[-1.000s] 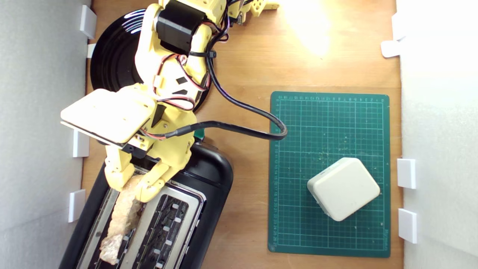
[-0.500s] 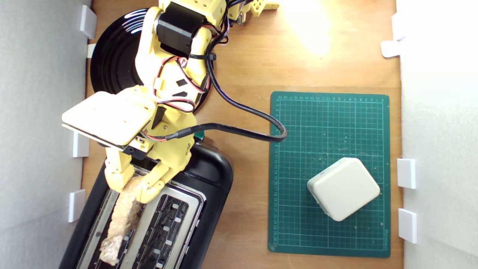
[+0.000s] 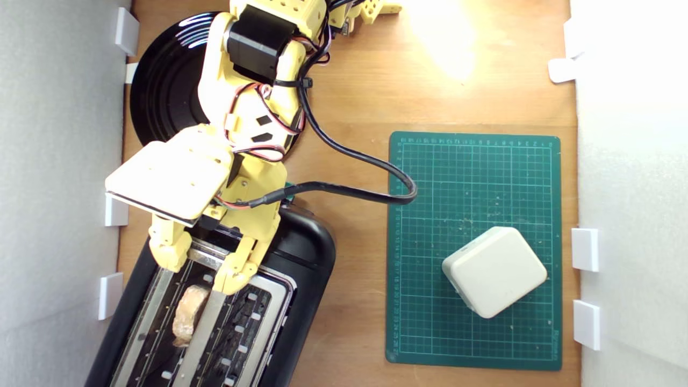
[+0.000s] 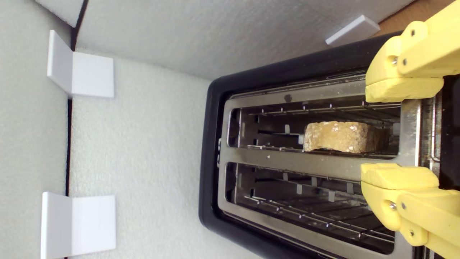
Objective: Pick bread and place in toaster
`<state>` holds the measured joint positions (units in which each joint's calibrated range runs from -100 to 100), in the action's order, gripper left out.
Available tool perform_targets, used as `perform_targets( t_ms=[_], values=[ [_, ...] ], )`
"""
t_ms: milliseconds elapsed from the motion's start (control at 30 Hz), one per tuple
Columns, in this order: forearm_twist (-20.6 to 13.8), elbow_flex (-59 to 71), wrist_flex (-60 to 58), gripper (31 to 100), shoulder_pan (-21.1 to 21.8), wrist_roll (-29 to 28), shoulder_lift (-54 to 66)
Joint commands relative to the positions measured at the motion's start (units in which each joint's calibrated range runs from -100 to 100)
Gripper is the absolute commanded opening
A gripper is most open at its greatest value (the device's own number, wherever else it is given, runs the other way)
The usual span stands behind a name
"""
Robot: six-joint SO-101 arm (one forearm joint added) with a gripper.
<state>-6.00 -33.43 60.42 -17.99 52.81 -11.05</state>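
The bread (image 3: 188,315) stands inside the toaster's slot nearer the exterior view's left, only its tan top edge showing; the wrist view shows the bread (image 4: 339,137) sunk between the slot's wires. The black toaster (image 3: 306,252) with its silver top plate (image 4: 287,162) sits at the exterior view's lower left. My yellow gripper (image 3: 201,269) hovers open just above that slot's near end, one finger on each side, holding nothing; in the wrist view the gripper (image 4: 399,135) straddles the slot. A bit of the teal lever (image 3: 288,193) peeks out beside the arm.
A round glossy black plate (image 3: 161,86) lies behind the arm. A green cutting mat (image 3: 473,183) on the exterior view's right carries a white rounded block (image 3: 493,270). White foam walls with white brackets (image 3: 110,294) flank the wooden table. A black cable (image 3: 365,177) loops off the arm.
My gripper has opened and let go of the bread, which has dropped down into the toaster slot. The gripper has lowered and drawn back slightly.
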Motion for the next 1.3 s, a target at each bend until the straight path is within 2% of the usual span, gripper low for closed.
perform_targets(
  t_ms=[0, 333, 500, 700, 933, 1067, 1267],
  values=[
    [0.38, -0.66, 0.75, 75.5, 0.98, 0.37, 1.64],
    [0.47, -0.03, 0.5, 75.2, 1.15, -1.83, 14.29],
    [4.91, 1.42, 0.33, 75.1, 2.03, -5.85, 22.03],
    [4.46, 4.51, 0.16, 75.1, 7.75, -13.18, 29.18],
    [4.46, 23.48, 0.16, 75.1, 17.26, -23.43, 44.66],
    [4.46, 35.65, 0.16, 75.1, 21.21, -27.51, 53.14],
    [5.54, 57.17, 0.16, 75.1, 23.87, -28.19, 65.46]
  ],
)
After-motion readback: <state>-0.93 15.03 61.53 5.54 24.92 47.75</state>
